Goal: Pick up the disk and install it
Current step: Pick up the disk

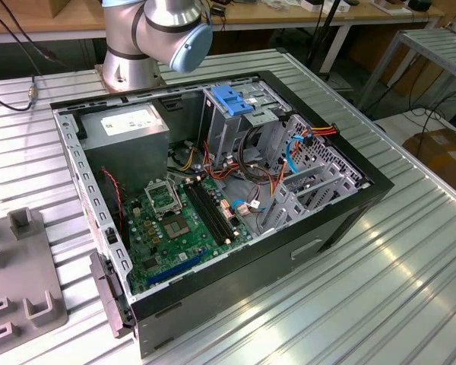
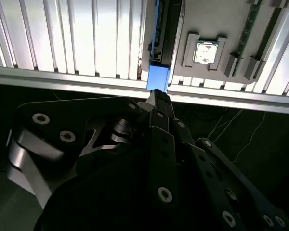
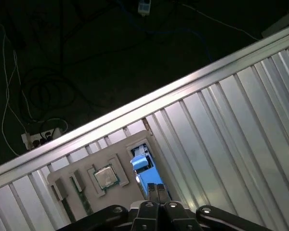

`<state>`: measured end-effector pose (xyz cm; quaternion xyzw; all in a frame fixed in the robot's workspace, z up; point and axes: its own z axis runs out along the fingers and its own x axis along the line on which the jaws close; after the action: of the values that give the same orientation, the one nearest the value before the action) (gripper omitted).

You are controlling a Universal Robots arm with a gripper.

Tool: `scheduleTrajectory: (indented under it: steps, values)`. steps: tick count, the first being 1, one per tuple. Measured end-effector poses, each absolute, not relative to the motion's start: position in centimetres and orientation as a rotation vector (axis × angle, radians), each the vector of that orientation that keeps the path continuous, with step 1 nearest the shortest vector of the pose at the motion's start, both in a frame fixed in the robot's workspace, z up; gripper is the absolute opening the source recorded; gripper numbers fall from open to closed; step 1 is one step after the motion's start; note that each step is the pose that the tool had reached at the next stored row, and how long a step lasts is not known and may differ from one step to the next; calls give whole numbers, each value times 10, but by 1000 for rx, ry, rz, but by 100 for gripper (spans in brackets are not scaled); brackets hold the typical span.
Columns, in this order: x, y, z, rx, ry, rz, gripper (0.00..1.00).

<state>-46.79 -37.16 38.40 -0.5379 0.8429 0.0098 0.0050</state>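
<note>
Work stands at the pick-up end of the job. In both wrist views the hand [image 2: 157,98] [image 3: 156,188] hangs over the disk [image 2: 158,77], its two fingers drawn together with no gap visible between them and nothing held. The tips look clear of the disk rather than touching it, since the holder beneath appears small beside the fingers, though I cannot be sure of the clearance.

The disk stands on edge in a slot of a grey fixture plate [image 2: 207,19], which lies on the ribbed metal bench [image 2: 62,38] close to its rim. The thin side and the blue bracket face upward, which is probably the point of the slot: it offers a narrow edge that fingers can straddle from above. The hand is lined up with that edge. On the same plate a processor [image 2: 205,52] sits in its own recess just beside the disk, and a memory stick [image 2: 245,29] lies in a groove further along. Each has its own seat, so one can be lifted without disturbing the others.

In the exterior view the open computer case [image 1: 342,220] lies on its side, leaving the drive cage [image 1: 235,133] and its blue latch [image 1: 232,99] reachable from above. With the disk in the fixture, the install is not yet done.
</note>
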Motion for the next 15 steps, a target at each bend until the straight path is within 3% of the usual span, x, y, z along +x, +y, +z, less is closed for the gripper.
scheduleTrajectory:
  steps: [13, 15]
  values:
    - [-468, -372, 381, -1969, 2439, 31, 10]
    - [-468, -372, 380, -2006, 2409, 30, 17]
